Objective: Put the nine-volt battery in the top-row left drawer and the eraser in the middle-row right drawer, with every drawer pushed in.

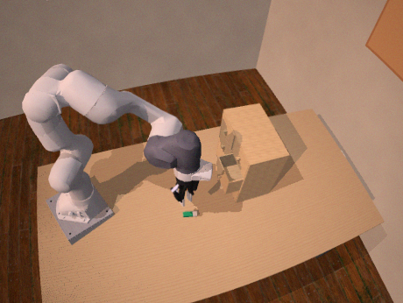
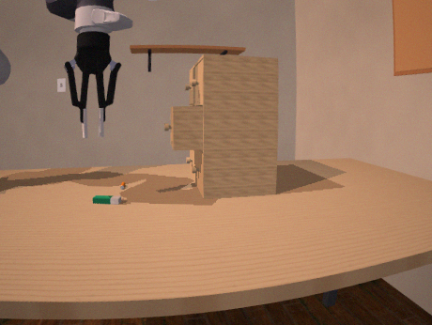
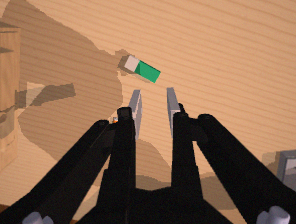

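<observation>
The green and white eraser point(image 1: 190, 214) lies on the table in front of the chest; it also shows in the exterior view point(image 2: 108, 199) and in the wrist view point(image 3: 142, 69). My gripper point(image 1: 186, 200) point(image 2: 92, 133) hangs well above the table, fingers pointing down, a little short of the eraser. The fingers stand a narrow gap apart with nothing between them. The small wooden chest point(image 1: 250, 149) stands upright, and its right drawer of the middle row point(image 2: 187, 128) is pulled out partway point(image 1: 229, 164). I see no nine-volt battery.
A tiny orange thing point(image 2: 123, 185) lies on the table under the gripper, between the eraser and the chest. A grey thing point(image 3: 287, 167) shows at the right edge of the wrist view. The arm's base plate point(image 1: 79, 214) sits at the table's left.
</observation>
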`<state>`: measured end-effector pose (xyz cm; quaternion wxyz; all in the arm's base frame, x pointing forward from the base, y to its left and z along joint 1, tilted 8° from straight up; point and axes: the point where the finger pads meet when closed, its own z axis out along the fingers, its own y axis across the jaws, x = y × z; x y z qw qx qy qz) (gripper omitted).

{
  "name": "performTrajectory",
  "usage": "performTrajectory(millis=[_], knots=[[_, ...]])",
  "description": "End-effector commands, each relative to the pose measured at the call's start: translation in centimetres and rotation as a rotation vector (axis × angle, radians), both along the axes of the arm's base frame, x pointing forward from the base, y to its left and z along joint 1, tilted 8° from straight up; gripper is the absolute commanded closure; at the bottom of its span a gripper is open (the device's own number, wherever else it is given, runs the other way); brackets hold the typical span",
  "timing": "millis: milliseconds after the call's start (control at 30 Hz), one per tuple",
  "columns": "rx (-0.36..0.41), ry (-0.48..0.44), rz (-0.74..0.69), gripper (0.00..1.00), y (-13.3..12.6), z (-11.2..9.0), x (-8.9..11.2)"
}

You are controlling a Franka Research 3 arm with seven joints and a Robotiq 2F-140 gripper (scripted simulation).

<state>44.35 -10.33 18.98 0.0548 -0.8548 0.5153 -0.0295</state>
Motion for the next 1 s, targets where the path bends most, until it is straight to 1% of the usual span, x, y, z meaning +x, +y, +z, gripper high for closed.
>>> performTrajectory(millis=[0,167,200,967], knots=[[-0.011,-0.008,0.063,0.80,-0.1,0.0,0.1],[-0.011,-0.008,0.063,0.80,-0.1,0.0,0.1],[-0.026,-0.016,0.202,0.80,-0.2,-1.1,0.6],[-0.026,-0.016,0.202,0.80,-0.2,-1.1,0.6]])
